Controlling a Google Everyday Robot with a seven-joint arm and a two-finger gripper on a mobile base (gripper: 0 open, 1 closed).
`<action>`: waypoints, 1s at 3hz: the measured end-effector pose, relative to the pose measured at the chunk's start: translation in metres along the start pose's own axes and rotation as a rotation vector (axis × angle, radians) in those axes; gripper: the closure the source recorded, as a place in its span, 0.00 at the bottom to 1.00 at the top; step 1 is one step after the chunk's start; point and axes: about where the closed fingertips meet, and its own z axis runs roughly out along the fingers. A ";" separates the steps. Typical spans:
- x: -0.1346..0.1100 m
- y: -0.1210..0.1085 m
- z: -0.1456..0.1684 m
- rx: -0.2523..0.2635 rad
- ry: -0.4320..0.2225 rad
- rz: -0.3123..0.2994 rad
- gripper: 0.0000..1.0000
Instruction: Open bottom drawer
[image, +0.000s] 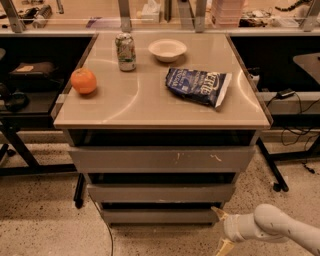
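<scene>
While the bottom drawer (160, 216) is showing its plain, flat grey front lowest beneath the smooth beige counter (145, 100), the gripper (221, 230) is hovering at its 4 o'clock, pointed tan jaws standing wide apart, gripping nothing.

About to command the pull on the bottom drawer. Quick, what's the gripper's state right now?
Gripper: open, holding nothing, low beside the right end of the bottom drawer.
</scene>
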 end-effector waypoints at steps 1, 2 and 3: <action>0.032 0.004 0.045 0.015 0.013 -0.020 0.00; 0.048 0.002 0.088 0.045 0.001 -0.063 0.00; 0.048 0.002 0.088 0.045 0.001 -0.063 0.00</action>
